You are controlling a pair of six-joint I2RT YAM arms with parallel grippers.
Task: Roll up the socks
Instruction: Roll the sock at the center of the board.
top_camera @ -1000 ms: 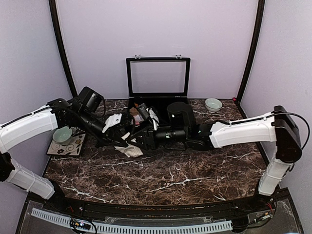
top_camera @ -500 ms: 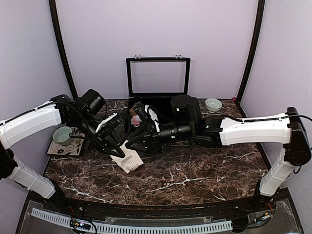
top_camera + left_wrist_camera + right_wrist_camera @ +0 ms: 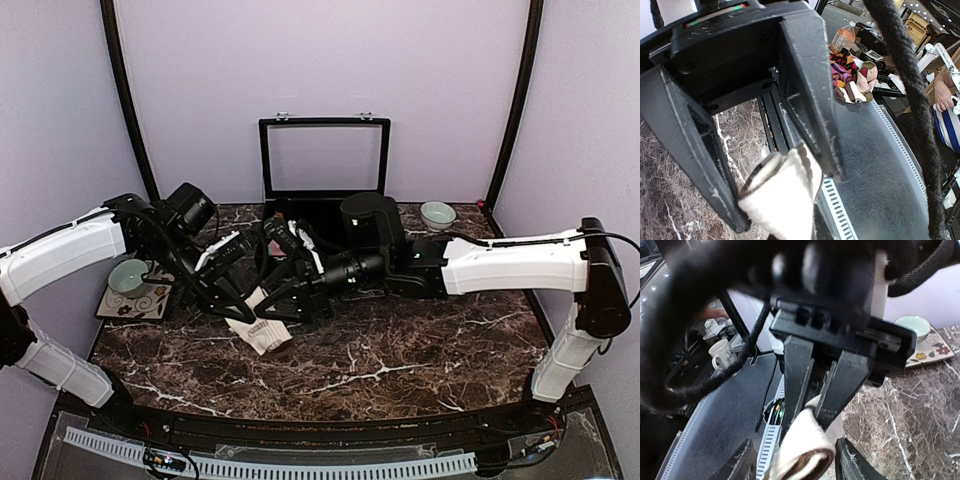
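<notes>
The left gripper [image 3: 788, 199] is clamped tight on the rolled cream sock [image 3: 777, 202], whose dark brown band shows at its end. In the overhead view the sock hangs just left of centre, its lower end well above the marble table [image 3: 400, 370]. The right gripper [image 3: 797, 461] stands partly open, its fingers on either side of the roll; whether they touch it is hard to tell. A pale green bowl [image 3: 128, 277] sits on a patterned mat at the left edge.

The left fingers [image 3: 807, 95] have drawn the cream sock [image 3: 259, 333] toward the bench's [image 3: 400, 370] near edge. The right arm [image 3: 510, 265] has stretched farther out.
</notes>
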